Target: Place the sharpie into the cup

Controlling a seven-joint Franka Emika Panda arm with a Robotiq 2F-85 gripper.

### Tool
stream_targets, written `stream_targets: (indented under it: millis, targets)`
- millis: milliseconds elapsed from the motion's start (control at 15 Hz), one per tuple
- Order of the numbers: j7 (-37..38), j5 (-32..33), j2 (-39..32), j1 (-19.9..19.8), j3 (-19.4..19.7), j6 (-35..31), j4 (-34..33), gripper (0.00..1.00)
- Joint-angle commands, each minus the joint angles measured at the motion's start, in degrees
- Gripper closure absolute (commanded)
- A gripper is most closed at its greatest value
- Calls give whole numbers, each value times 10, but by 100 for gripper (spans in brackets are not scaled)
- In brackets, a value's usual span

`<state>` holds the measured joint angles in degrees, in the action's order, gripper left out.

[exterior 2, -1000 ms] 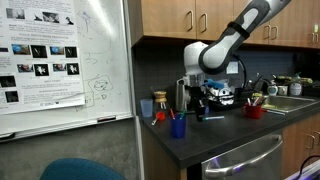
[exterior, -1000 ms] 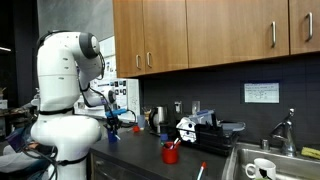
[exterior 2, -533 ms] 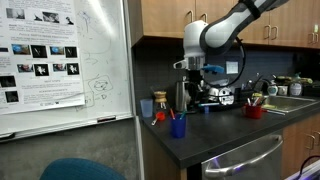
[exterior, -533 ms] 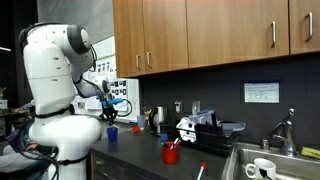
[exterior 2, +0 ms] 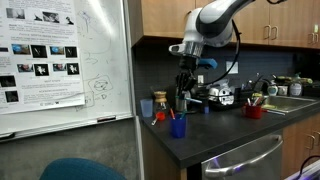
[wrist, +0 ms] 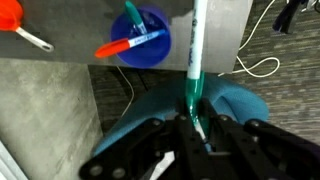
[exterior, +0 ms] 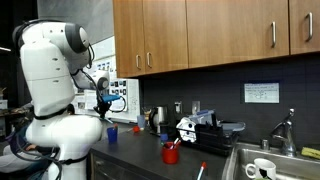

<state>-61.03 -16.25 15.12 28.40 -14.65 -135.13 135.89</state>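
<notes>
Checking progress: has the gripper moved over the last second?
Yes. In an exterior view the gripper has risen, standing higher above the blue cup than before. In the wrist view it holds the sharpie.

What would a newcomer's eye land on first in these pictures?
The big white robot arm dominates, its gripper shut on a teal sharpie held above the dark counter. Below it, slightly aside, stands the small blue cup with other markers in it, near a whiteboard with a poster.

hand [wrist: 197, 126] gripping sharpie [wrist: 194, 55], cup [wrist: 152, 56] beyond
</notes>
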Motion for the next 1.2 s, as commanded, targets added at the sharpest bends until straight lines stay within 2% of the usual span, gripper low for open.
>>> stream_targets:
  millis: [0,67,267,600,867,1133]
  targets:
    - [-153,-115,-5,27,35,-17,-5,96]
    - [-198,-151,-8,40,51,-20,-5,96]
    - [-314,-251,-13,22,54,-2,-6,96]
    - [-438,-368,-43,-15,46,30,-11,96]
    - [-490,-420,-76,-49,37,54,-18,96]
    - [-508,-428,-106,-72,22,68,-41,96]
